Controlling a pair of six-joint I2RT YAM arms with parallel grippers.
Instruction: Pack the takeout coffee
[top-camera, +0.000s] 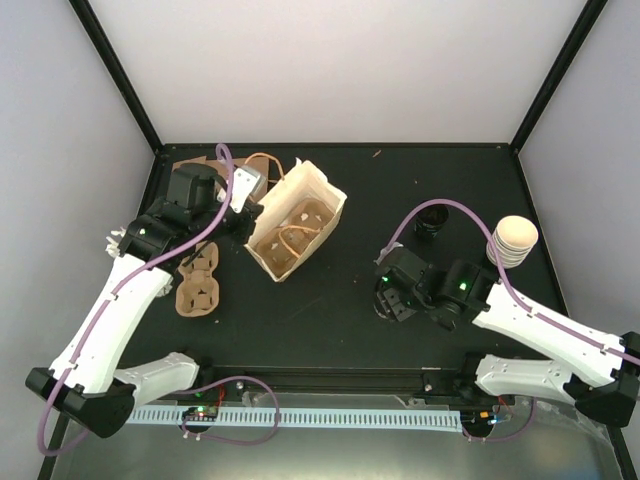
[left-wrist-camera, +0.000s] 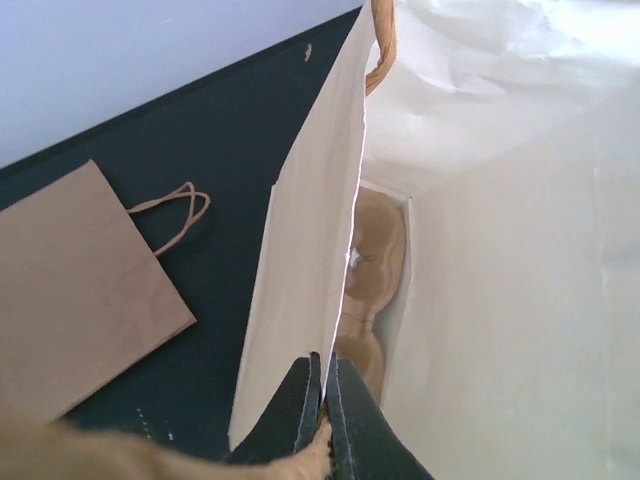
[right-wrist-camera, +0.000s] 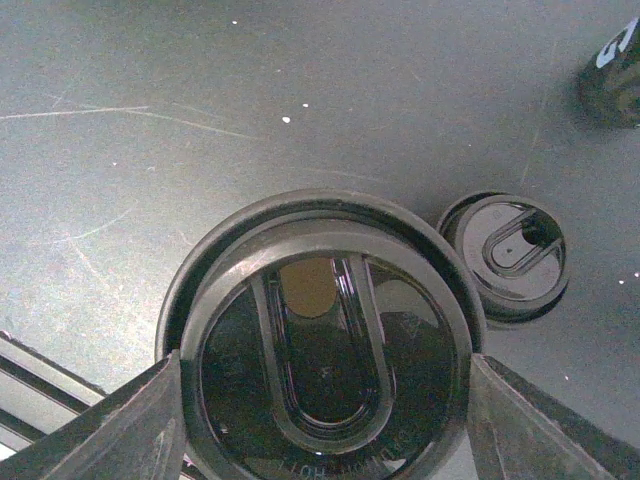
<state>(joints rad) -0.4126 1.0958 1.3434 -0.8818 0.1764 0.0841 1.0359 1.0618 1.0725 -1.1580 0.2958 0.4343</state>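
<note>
The left fingers (left-wrist-camera: 305, 410) are clenched on the wall edge of the paper bag (top-camera: 322, 188), propping its mouth open. The right fingers (right-wrist-camera: 520, 425) clasp a black lid (right-wrist-camera: 322, 340) by its rim. The takeout coffee, I judge, stands upright directly beneath them, hidden. The bag lies well apart, to their left.

You have the right gripper (right-wrist-camera: 320, 410) straddling a large black lid (right-wrist-camera: 325, 340), its fingers (right-wrist-camera: 120, 430) against either side; a second black lid (right-wrist-camera: 507, 256) lies just beyond on the dark table (right-wrist-camera: 200, 120).
</note>
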